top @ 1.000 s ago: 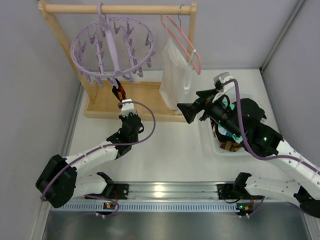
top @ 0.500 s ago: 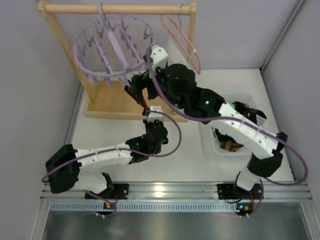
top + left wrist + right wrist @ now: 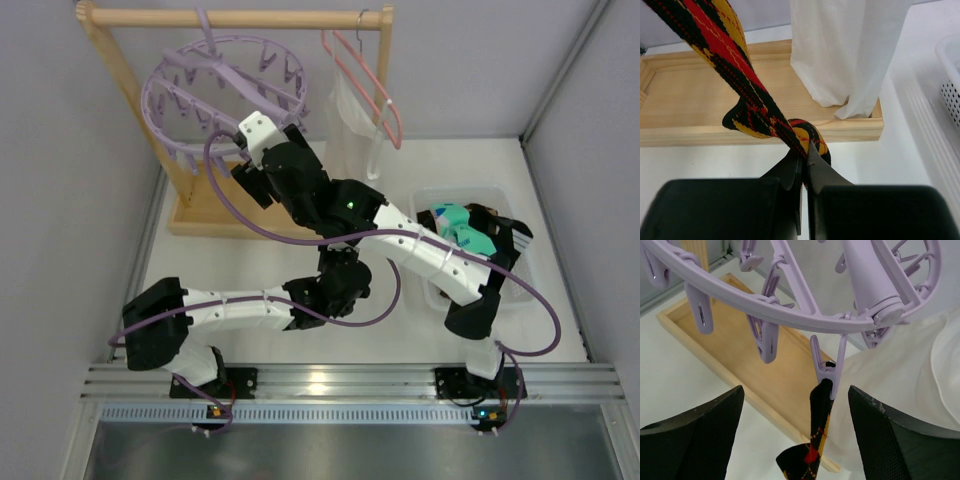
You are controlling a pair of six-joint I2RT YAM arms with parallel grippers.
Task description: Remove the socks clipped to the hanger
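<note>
The right claw (image 3: 796,390) has left the white plastic basket (image 3: 440,193) and now stands spread on both sides of the small lavender clip (image 3: 827,371) that bites the red-yellow-black patterned sock (image 3: 725,47). The left claw (image 3: 804,152), pressed together, pinches the sock's lower end and has drawn it taut, away from the round lavender plastic hanger (image 3: 760,302), which now tilts. I judge the clip must be squeezed next. Neighbour clips hang close beside it, and the white sleeveless garment (image 3: 840,55) hangs just beside the sock.
</note>
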